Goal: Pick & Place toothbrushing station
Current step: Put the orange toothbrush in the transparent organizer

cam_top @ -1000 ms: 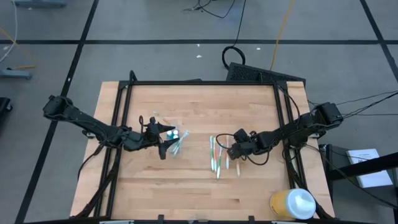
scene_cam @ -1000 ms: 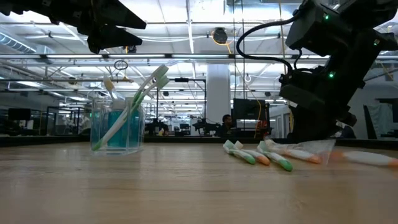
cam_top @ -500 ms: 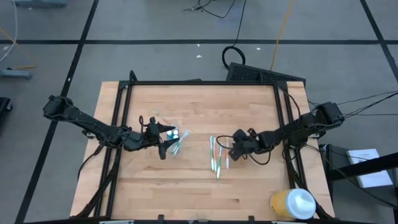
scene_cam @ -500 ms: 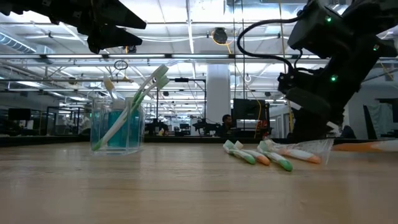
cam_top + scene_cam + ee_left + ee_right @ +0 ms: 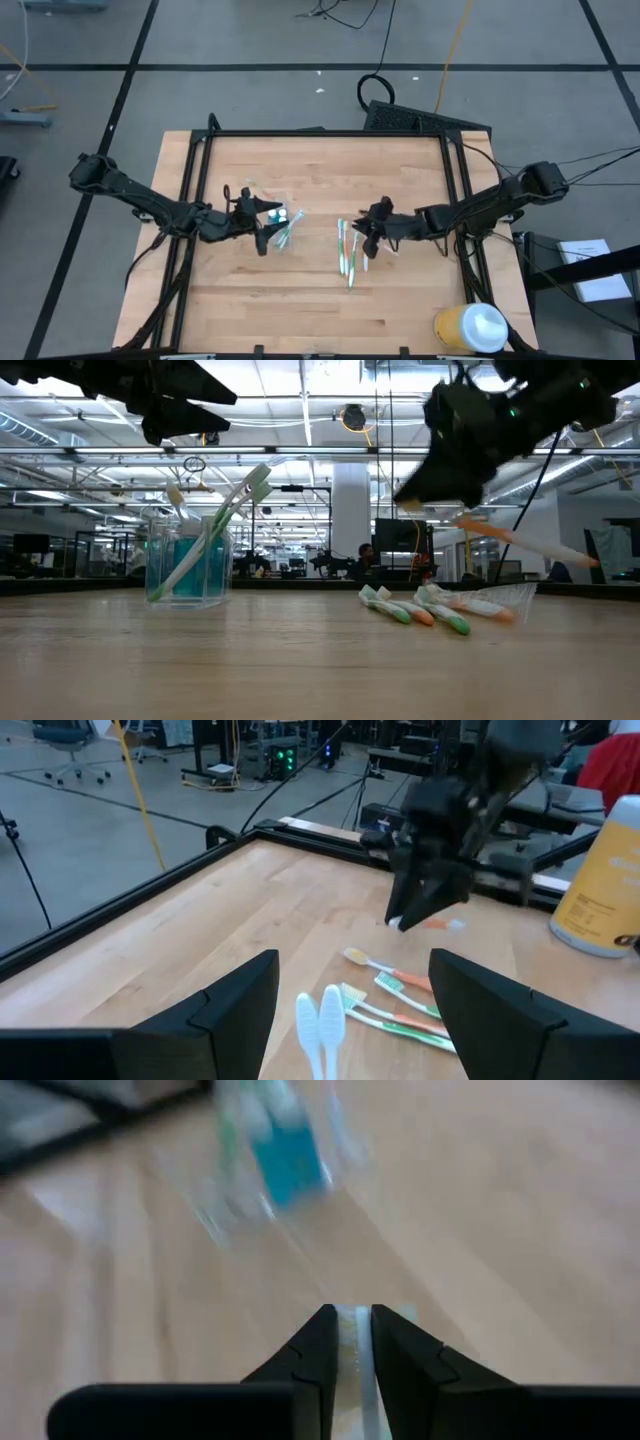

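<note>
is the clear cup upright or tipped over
Upright. In the low view the clear cup stands on its base on the table, toothbrushes leaning out its top.

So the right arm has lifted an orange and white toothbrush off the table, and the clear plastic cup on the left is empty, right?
Not quite. The right gripper does hold an orange and white toothbrush clear of the wooden table, but the small clear plastic cup is not empty: the low view shows toothbrushes and something blue standing in it.

Overhead camera looks straight down on my whole table (image 5: 300, 290); the low one sits at tabletop height, facing level across it into the room. Both share the clear cup (image 5: 281, 222) (image 5: 190, 565); my left wrist camera, close above that cup, faces the loose toothbrushes (image 5: 395, 1005).
</note>
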Motion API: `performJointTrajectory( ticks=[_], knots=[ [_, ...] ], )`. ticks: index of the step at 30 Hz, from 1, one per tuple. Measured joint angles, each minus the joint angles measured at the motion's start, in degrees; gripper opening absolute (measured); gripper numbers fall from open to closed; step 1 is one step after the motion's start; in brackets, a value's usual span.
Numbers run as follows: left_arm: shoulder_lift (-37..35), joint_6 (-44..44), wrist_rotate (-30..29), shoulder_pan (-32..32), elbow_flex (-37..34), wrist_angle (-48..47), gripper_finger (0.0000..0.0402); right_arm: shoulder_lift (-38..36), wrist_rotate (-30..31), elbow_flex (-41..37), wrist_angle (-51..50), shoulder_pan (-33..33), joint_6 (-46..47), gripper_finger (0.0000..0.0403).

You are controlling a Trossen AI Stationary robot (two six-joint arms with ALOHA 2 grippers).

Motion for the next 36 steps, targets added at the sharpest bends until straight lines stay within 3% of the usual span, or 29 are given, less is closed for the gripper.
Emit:
performJointTrajectory(
  ticks=[7,16,20,27,36],
  knots=[
    [2.87,1.06,5.51,1.98,0.02,6.05,0.0267,-0.95,-0.13,0.07,18.92,-1.18,-12.99,0.0049],
    [16.83,5.99,8.13,6.58,0.04,32.96,0.0267,-0.95,-1.03,0.11,37.66,-1.53,-23.10,0.0049],
    [22.37,5.91,15.99,9.72,1.43,41.89,0.0267,-0.95,-3.35,0.15,42.36,-1.62,-24.91,0.0049],
    [30.27,7.65,28.17,12.28,10.05,42.85,0.0267,-0.97,-4.06,0.15,42.98,-1.62,-24.93,0.0049],
    [38.61,9.35,31.04,13.17,19.67,39.60,0.0267,-0.97,-7.70,0.17,44.73,-1.49,-24.93,0.0049]
  ],
)
